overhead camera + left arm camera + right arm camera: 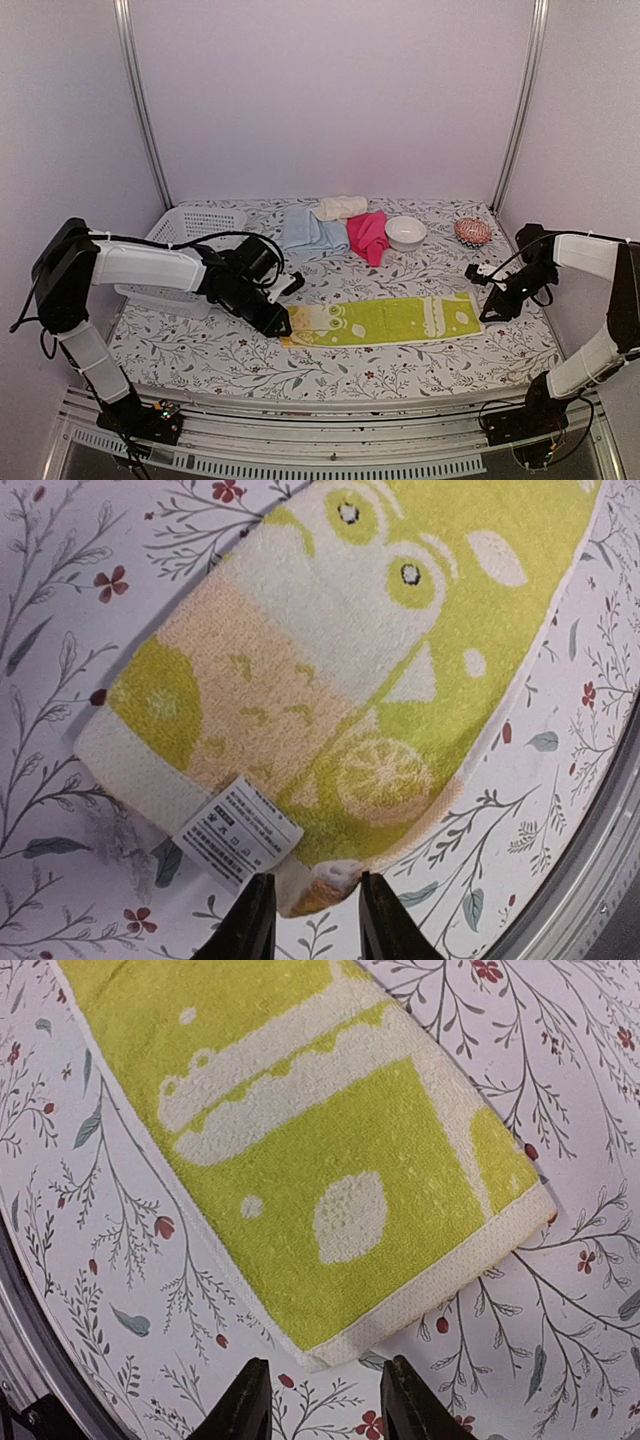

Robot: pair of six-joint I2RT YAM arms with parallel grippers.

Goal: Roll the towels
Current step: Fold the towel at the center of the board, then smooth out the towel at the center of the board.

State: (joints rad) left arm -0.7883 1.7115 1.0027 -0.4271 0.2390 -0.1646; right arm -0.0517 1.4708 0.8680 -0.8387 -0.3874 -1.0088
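Note:
The yellow-green towel [385, 320] lies flat as a long strip across the front of the table. My left gripper [284, 325] is at its left end. In the left wrist view the left gripper [315, 892] is open, and a slightly bunched corner of the towel [330, 885], beside the white label [238, 833], sits between the jaws. My right gripper [497, 305] hovers just off the right end. It is open [325, 1378], with the towel's corner [335, 1345] just ahead of the fingertips. At the back lie the light blue towel [310, 232], cream towel [340, 207] and hot pink towel [368, 236].
A white basket [190, 228] stands at the back left behind my left arm. A white bowl [405, 232] and a red-and-white patterned round object [472, 232] sit at the back right. The floral table covering [330, 375] runs to the front edge.

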